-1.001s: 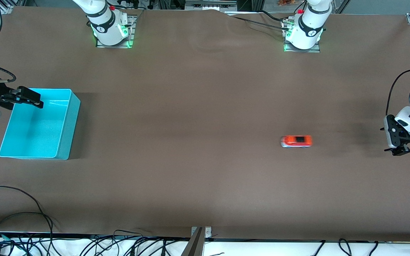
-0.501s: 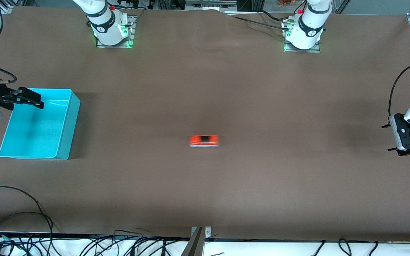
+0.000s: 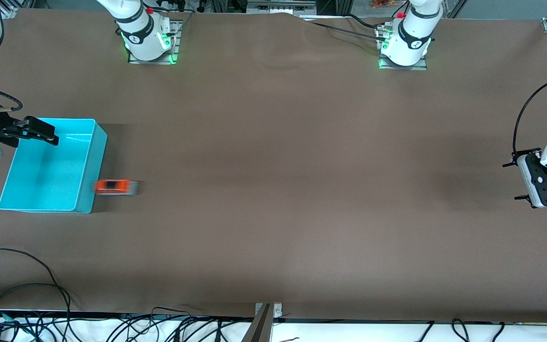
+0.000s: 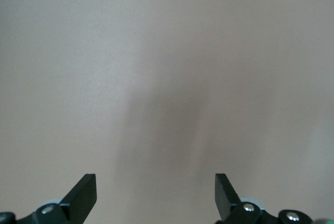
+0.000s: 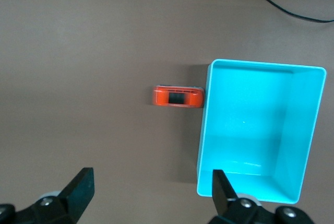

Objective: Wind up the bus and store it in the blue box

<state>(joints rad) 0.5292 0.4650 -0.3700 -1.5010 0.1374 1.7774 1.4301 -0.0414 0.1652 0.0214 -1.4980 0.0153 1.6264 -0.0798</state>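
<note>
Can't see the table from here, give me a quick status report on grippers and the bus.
Left gripper open, over bare table. Right gripper open, over the blue box. Bus on the table against the box's outer wall, not inside. Nothing blocking.

Right tool (image 5: 148, 195) and left tool (image 4: 155, 195) hover, fingers spread (both empty).

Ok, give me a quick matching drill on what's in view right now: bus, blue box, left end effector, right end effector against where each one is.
Things:
1. bus
2. blue box
3. left end effector
4. right end effector

Places:
A. open, over the box's rim
B. open, over bare table at the left arm's end
C. on the table against the box's outer wall
D. empty, at the right arm's end of the table

Pairs: 1-C, 2-D, 3-B, 4-A
</note>
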